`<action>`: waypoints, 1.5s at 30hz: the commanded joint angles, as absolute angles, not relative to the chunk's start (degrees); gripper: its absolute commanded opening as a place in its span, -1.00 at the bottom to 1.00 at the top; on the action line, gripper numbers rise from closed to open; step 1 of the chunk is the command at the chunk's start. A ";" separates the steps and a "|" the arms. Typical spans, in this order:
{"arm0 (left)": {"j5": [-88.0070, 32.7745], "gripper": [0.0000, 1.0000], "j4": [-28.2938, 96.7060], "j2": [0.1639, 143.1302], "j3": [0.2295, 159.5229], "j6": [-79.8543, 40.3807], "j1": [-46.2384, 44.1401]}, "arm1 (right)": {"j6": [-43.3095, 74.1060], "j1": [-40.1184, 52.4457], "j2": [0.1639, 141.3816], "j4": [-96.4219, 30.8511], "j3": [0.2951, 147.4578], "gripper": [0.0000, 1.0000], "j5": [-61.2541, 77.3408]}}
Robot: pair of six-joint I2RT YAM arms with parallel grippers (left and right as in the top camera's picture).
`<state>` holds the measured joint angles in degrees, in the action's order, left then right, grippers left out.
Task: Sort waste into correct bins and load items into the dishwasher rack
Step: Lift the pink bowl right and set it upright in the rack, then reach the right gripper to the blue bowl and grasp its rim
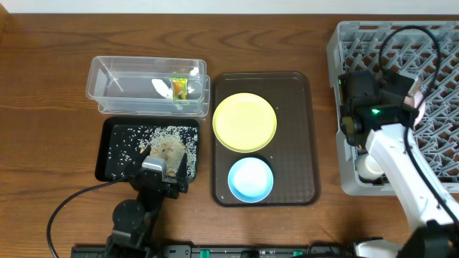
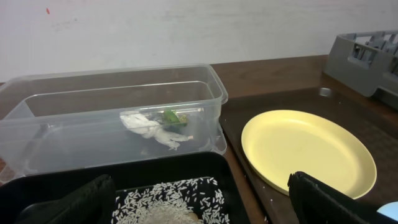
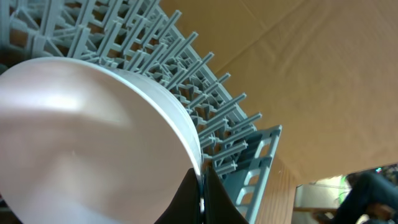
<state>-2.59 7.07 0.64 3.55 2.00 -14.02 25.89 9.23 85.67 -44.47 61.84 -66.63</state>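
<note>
Pinching rim of pale pink bowl (image 3: pixel 81 143), right hand (image 3: pixel 200 190) over grey rack (image 3: pixel 208 115).

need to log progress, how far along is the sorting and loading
Done: wrapper and paper scraps lie in the clear tub, rice in the black tray, white cup in the rack. In hand: right pincer grips the pink bowl over the rack. To go: yellow plate and blue bowl on the brown tray.

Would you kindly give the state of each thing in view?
clear tub: holds paper scraps, wrapper
black tray: holds rice, food lump
yellow plate: empty
blue bowl: empty
pink bowl: gripped at rim
white cup: in rack
left gripper: open
right gripper: shut on pink bowl
</note>
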 commanded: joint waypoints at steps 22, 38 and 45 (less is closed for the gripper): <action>-1.69 0.82 7.57 0.23 1.98 2.98 -13.78 | 25.12 19.49 92.58 -54.87 62.04 -0.79 -65.21; -1.69 0.81 7.57 0.23 1.98 2.98 -13.78 | 26.74 33.12 84.18 -57.49 62.26 -0.06 -46.96; -1.69 0.82 7.57 0.23 1.98 2.98 -13.78 | 26.50 40.66 81.28 -53.25 62.15 0.02 -21.37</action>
